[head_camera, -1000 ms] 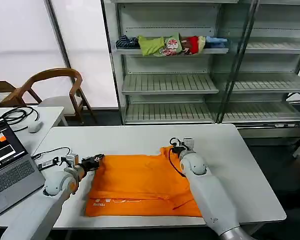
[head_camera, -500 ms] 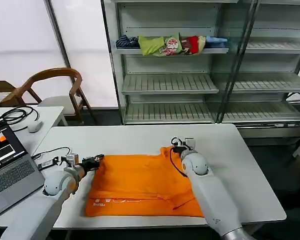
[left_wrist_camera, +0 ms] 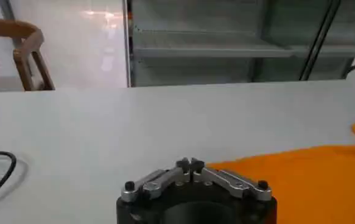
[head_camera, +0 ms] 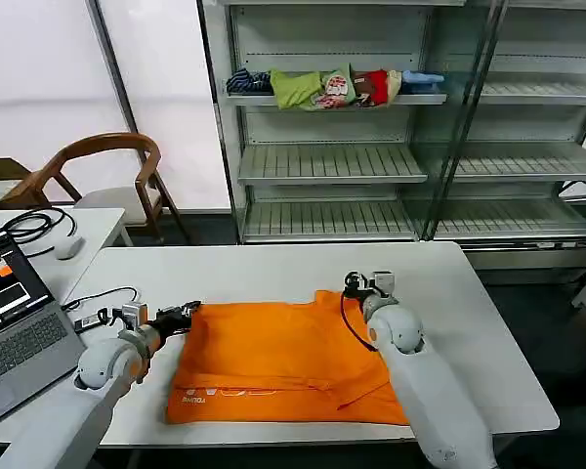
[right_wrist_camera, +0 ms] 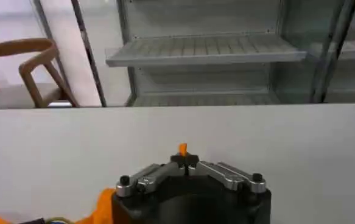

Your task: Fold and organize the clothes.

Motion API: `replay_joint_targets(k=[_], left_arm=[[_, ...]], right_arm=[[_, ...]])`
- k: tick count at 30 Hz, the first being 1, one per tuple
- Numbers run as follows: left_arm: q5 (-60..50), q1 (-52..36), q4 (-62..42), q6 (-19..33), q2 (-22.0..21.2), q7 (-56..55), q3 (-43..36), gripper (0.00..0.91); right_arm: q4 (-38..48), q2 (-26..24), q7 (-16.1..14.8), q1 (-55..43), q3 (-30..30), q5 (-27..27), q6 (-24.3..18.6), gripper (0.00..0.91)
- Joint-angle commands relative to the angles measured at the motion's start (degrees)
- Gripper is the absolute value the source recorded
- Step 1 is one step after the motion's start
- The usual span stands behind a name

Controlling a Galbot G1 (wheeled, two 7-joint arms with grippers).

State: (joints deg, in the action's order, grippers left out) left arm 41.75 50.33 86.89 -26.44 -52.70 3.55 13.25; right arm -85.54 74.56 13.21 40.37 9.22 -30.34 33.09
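Soft orange T-shirt [head_camera: 278, 362] spread flat near the front edge of the smooth white table [head_camera: 273, 264], pale lettering by its hem. Left gripper [head_camera: 184, 316] at the left edge, fingertips together, pinching the cloth. Right gripper [head_camera: 356, 285] pinching an orange fold at the far right corner. Bare tabletop beyond; slatted metal shelves [head_camera: 332, 161] behind.

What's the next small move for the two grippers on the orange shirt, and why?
Probably lift both far corners slightly and draw them toward the near hem. The left gripper and right gripper are each shut on a far edge of the orange T-shirt, which lies flat on the table.
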Motion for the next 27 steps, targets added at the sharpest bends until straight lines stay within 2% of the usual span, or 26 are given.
replay_joint_targets(k=[1, 12, 27], left_arm=[[0.4, 3.5, 4.5, 0.3, 0.2, 0.0, 2.1, 0.030], [0.6, 8.1, 8.3, 0.6, 0.9, 0.1, 5.0, 0.030], [0.6, 14.6, 14.9, 0.8, 1.8, 0.4, 8.9, 0.030]], right_arm=[[-8.3, -2.8, 0.1, 4.5, 0.9, -1.2, 0.0, 0.000], [-15.6, -5.5, 0.1, 10.4, 3.4, -2.8, 0.0, 0.000], [-23.3, -6.9, -1.1, 21.2, 7.3, -1.7, -0.1, 0.000]])
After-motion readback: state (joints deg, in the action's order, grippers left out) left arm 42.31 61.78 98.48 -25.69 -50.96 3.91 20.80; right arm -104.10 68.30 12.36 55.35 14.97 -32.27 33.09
